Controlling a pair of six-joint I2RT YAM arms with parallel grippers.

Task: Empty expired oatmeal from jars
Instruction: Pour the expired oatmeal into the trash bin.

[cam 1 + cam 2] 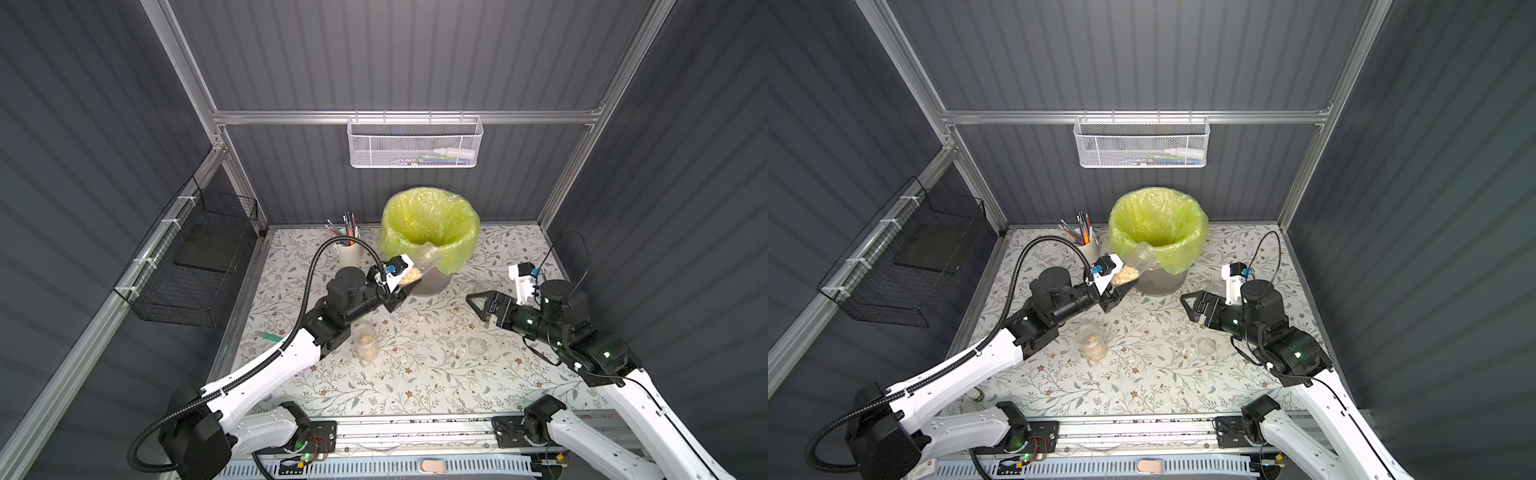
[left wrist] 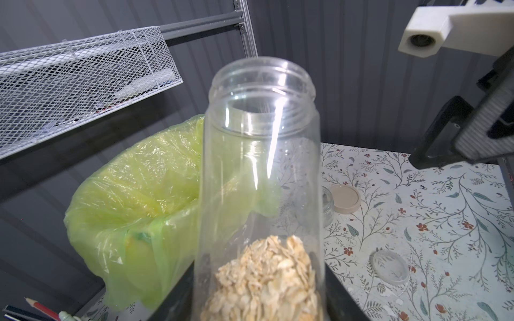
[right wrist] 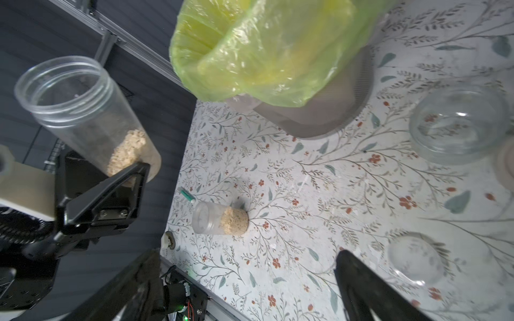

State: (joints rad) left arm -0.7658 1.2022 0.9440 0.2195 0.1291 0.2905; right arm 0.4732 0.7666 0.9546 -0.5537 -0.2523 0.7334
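Left hand (image 1: 405, 286) pinches the open jar (image 1: 426, 258) by its base, centre of frame; mouth points at the near rim of the bin (image 1: 390, 216) so flakes should land in the bag; oatmeal (image 1: 409, 275) sits at the base end, tilt looks too shallow to pour; right hand (image 1: 482, 307) spread, empty, right of centre; second jar (image 1: 365, 340) with oats stands on the counter (image 1: 415, 382), probably next.
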